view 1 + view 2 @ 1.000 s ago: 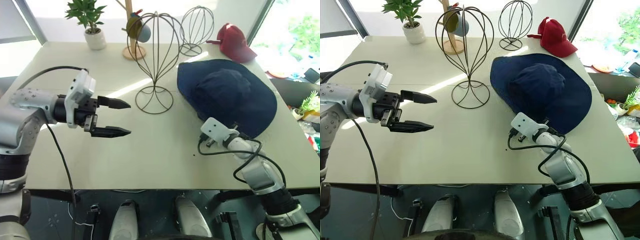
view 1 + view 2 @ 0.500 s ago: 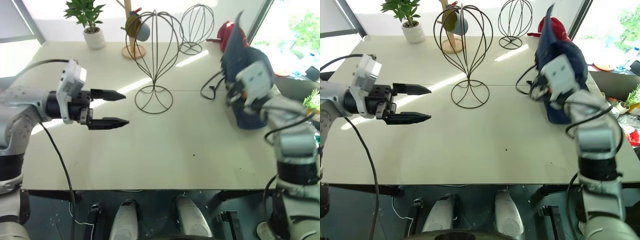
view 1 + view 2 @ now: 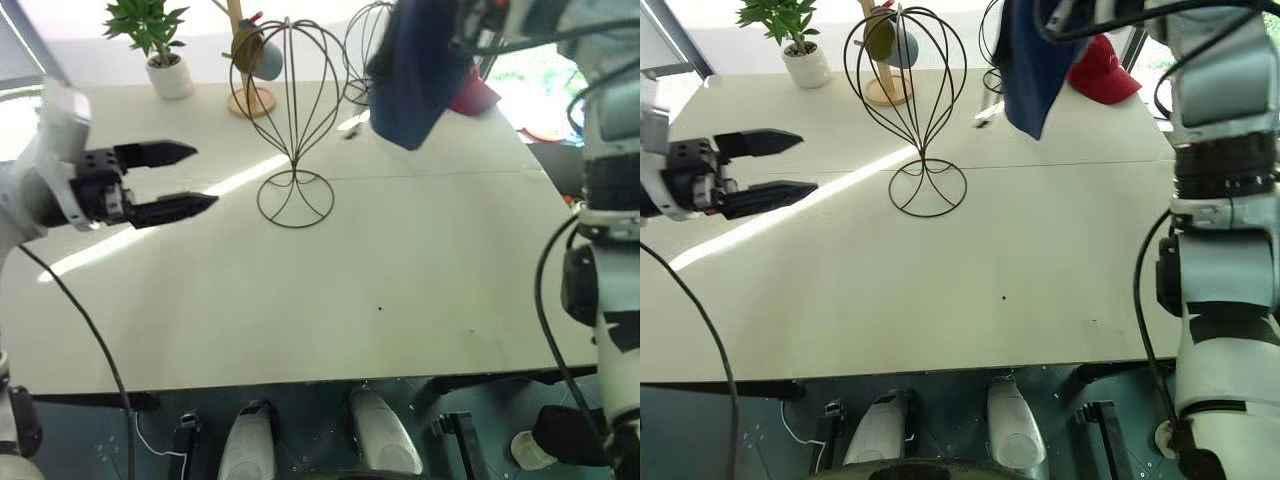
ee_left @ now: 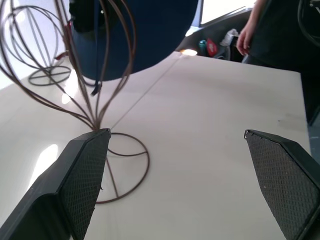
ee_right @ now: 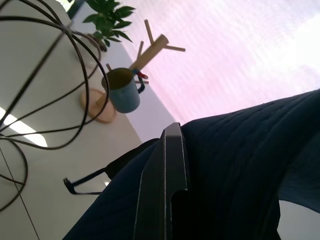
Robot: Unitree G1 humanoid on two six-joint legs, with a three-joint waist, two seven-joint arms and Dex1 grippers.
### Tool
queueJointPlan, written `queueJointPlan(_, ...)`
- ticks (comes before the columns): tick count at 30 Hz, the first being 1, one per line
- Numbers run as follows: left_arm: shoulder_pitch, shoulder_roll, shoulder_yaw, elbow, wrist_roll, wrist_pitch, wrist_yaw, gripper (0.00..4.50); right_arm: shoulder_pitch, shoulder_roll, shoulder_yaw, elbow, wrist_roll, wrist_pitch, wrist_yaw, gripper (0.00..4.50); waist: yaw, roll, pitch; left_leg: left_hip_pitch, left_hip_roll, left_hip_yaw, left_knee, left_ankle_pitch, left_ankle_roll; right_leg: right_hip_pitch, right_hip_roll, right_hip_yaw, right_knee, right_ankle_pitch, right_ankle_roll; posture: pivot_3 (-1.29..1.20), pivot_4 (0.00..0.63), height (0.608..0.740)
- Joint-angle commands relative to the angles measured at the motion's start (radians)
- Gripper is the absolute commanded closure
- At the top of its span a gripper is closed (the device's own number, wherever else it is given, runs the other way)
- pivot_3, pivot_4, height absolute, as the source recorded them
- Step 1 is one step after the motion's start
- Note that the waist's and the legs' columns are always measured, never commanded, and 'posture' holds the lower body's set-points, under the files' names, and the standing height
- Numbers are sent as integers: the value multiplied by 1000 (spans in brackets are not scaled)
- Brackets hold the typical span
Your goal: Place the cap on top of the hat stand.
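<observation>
From the head camera, the cap is a floppy navy fabric hat with a wide brim, hanging limp in the air at about one o'clock, up and right of the hat stand (a tall dark wire cage on a round base on the table). The left gripper hovers at nine o'clock, fingers spread apart and holding nothing.

In the left wrist view, the stand's base sits beside the left finger, with the cap hanging behind its wires.

In the right wrist view, the right gripper is pinched tight on the cap's dark cloth; a mug hangs on a wooden peg stand beyond.
</observation>
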Motion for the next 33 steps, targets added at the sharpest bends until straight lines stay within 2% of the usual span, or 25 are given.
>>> queueJointPlan(1, 26, 38, 83, -4, -8, -7, 13, 0, -126, 27, 31, 116, -60, -191, 2, 4481, -2, 0, 1, 0, 0, 0, 0, 0, 0, 0, 0, 0, 0, 0, 0, 0, 150, 740)
queueJointPlan(7, 61, 46, 124, -19, -24, -7, 35, 0, -215, 56, 107, 279, -176, -518, -34, 4481, -4, 1, 1, 0, 0, 0, -1, 0, 0, -1, 0, 0, 0, 0, 0, 0, 150, 740)
queueJointPlan(11, 96, 57, 161, -21, -24, -5, 48, 0, -201, 40, 160, 227, -289, -800, -105, 4481, -8, 2, 2, 0, 0, 1, -2, 0, 0, -2, 0, 0, 0, 0, 0, 0, 150, 740)
queueJointPlan(18, 108, 79, 179, 8, -18, -17, 43, 0, -59, -24, 148, 118, -367, -1044, -191, 4481, -4, 1, 1, 0, 0, 0, -1, 0, 0, -2, 0, 0, 1, 0, 0, 0, 150, 740)
queueJointPlan(20, 100, 91, 179, 27, -12, -23, 38, 0, 4, -73, 140, 88, -403, -1114, -222, 4481, -2, 1, 2, 0, 0, 0, -1, 0, 0, -1, 0, 0, 1, 0, 0, 0, 150, 740)
queueJointPlan(26, 82, 113, 164, 63, -7, -42, 29, 0, 93, -164, 131, 89, -482, -1155, -284, 4481, -2, 1, 2, 0, 0, 0, 0, 0, 0, -1, -1, 0, 1, -2, -3, 0, 150, 740)
queueJointPlan(33, 55, 130, 138, 87, -3, -52, 13, 0, 247, -197, 85, 13, -396, -1054, -259, 4481, -2, 1, 2, 1, 0, 0, 0, 0, 0, 0, 0, 0, 2, -1, -3, 0, 150, 740)
